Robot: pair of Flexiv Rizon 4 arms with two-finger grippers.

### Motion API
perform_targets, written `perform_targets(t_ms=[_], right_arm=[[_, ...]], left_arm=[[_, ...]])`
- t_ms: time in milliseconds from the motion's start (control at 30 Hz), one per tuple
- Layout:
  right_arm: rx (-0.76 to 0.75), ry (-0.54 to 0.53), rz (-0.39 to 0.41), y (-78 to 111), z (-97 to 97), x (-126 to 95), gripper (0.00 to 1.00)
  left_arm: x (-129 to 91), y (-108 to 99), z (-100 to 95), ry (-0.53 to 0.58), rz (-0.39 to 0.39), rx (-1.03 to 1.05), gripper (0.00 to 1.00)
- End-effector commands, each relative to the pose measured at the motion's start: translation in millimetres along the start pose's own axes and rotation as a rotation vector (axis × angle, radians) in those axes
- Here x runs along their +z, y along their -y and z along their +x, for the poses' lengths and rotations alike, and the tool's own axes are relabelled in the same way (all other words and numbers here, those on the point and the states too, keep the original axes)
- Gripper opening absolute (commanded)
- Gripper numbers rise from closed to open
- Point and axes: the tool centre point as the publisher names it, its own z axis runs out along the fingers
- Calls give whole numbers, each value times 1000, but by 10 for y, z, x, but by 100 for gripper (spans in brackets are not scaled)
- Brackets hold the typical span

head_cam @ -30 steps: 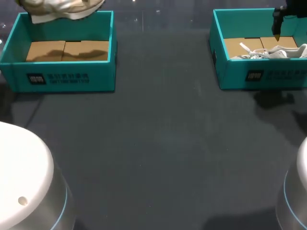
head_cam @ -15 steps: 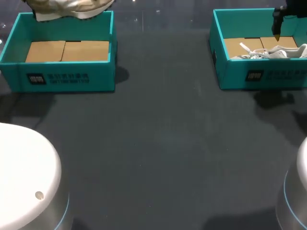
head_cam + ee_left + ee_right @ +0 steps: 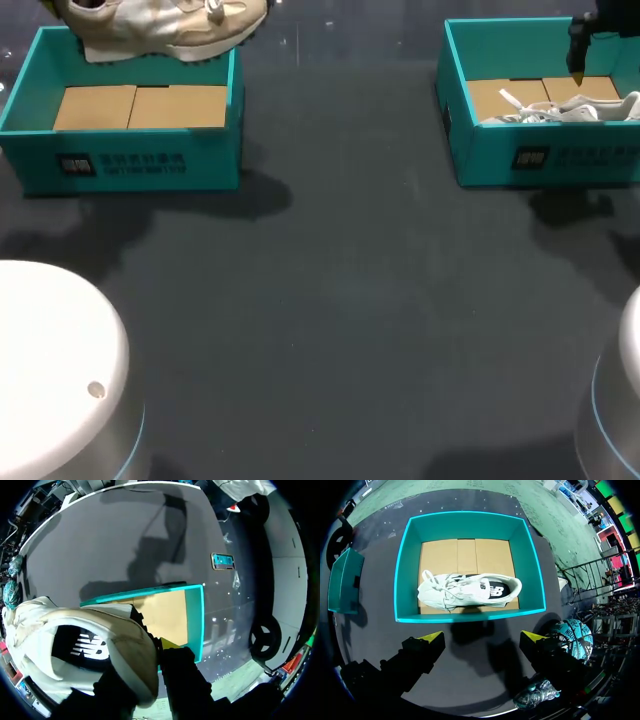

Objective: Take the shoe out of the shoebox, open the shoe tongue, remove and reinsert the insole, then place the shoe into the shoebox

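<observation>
Dark table (image 3: 350, 300) — above the teal cardboard shoebox (image 3: 140, 165) a cream shoe with a white logo on its black insole (image 3: 117, 647) is pinched by the left claw (image 3: 156, 650); the right claw (image 3: 482, 639) is spread.

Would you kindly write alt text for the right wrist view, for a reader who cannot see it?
A white shoe lies in an open teal shoebox, on its cardboard floor. The right gripper hangs open and empty just short of the box.
</observation>
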Motion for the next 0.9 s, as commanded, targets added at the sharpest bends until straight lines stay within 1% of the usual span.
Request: perform_targets(t_ms=[33,267,300,333,400,433,500,567,600,667,733,767,800,900], right_arm=[[0,0,-1,5,-1,0,100],[0,0,-1,5,-1,0,100],[0,0,-1,5,-1,0,100],[0,0,-1,5,-1,0,100],[0,0,-1,5,-1,0,100],[0,0,-1,5,-1,0,100],[0,0,-1,5,-1,0,100],[0,0,-1,5,-1,0,100],[0,0,-1,5,-1,0,100],[0,0,-1,5,-1,0,100],[0,0,-1,5,-1,0,100],[0,0,-1,5,-1,0,100],[0,0,-1,5,-1,0,100],[0,0,-1,5,-1,0,100]], left_arm=[[-22,101,8,-1,-184,0,0],[-22,101,8,-1,-184,0,0],[-10,129,3,-3,-164,15,0],[2,180,-22,-17,-179,18,0],[3,306,-111,2,-127,45,0],[8,380,-174,3,-120,53,0],[25,526,-305,7,-76,78,0],[43,658,-419,-1,-62,94,0],[46,718,-472,7,-33,104,0],[53,849,-574,-1,-21,109,0],[87,953,-692,-15,9,109,0],[102,1015,-750,-27,8,104,0],[119,1080,-812,-32,27,107,0],[165,1260,-984,-46,44,113,0]])
